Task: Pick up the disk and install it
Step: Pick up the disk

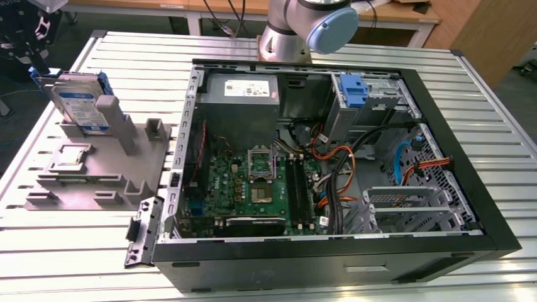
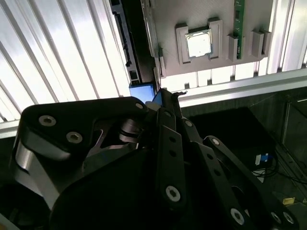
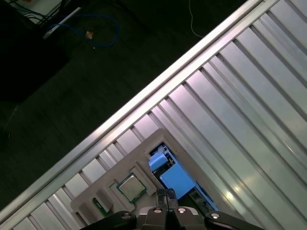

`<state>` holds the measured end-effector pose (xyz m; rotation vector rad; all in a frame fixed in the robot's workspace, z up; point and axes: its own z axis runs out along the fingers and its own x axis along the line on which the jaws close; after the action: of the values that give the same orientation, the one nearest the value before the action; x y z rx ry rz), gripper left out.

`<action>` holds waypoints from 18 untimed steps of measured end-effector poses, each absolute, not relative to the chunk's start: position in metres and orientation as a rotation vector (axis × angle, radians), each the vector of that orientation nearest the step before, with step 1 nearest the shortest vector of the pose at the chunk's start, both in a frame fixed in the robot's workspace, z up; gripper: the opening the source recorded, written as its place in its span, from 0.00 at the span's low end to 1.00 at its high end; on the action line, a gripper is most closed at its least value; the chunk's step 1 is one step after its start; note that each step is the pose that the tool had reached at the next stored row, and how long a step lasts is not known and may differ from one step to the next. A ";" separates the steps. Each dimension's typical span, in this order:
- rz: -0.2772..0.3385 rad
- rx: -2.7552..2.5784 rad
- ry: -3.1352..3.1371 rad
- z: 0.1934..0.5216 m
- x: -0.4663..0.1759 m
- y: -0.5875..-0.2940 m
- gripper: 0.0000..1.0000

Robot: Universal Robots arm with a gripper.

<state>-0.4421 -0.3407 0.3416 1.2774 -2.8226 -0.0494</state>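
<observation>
We're seeing the disk (image 1: pixel 78 104) standing upright in the grey holder (image 1: pixel 100 167) by the bench's (image 1: pixel 143 56) edge on the exterior view's left, its top left exposed for grabbing. The gripper (image 3: pixel 165 195) is hovering just above it, fingers pinched narrow and apparently holding nothing.

Items on the one slatted table (image 1: pixel 470 126), exterior view: one open computer case (image 1: pixel 336 259), one grey fixture (image 1: pixel 109 177), one robot arm (image 1: pixel 309 25). Smaller parts: one disk (image 1: pixel 80 104), one square chip (image 1: pixel 73 155), one upright blue latch (image 1: pixel 354 93). One gripper (image 3: pixel 166 194), first wrist view.
</observation>
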 end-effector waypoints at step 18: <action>-0.047 1.402 -2.762 0.341 -0.442 -0.341 0.10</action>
<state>-0.4421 -0.3407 0.3415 1.4015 -2.7618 -0.0466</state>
